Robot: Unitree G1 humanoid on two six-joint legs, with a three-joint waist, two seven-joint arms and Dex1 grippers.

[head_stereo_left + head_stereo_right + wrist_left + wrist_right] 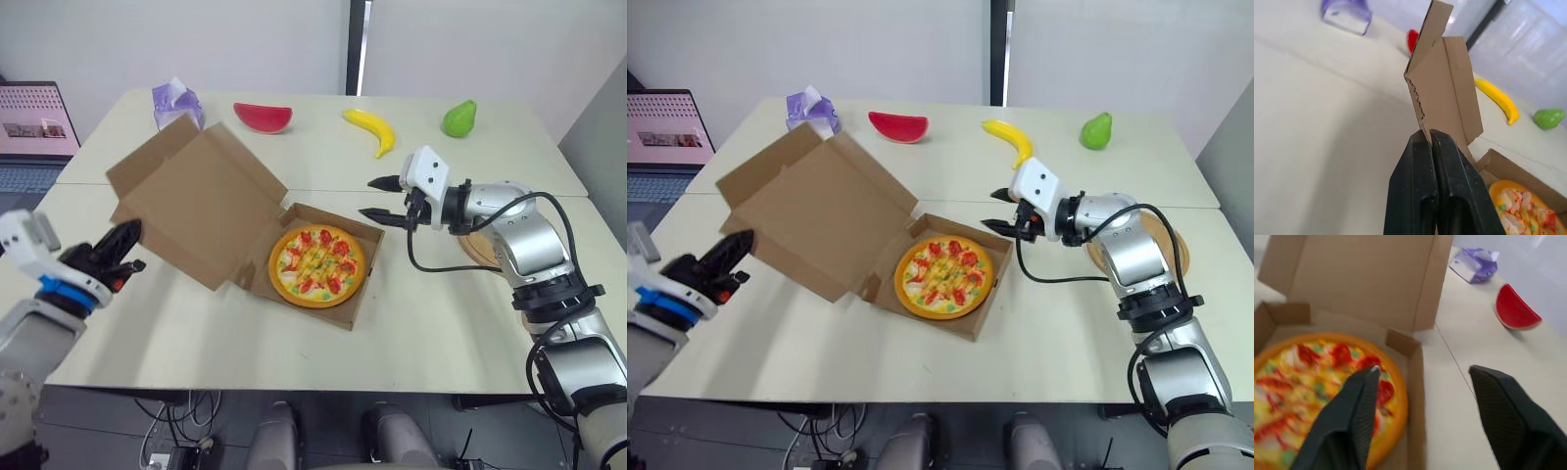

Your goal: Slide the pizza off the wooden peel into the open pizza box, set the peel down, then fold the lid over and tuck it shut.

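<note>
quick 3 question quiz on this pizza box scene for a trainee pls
1. True or false: the pizza lies inside the box.
2. The lid is: A standing open, B folded over the pizza, C torn off and flat on the table.
3. Short answer: is the right end effector open or shut?

Key: 1 true; 2 A; 3 open.
</note>
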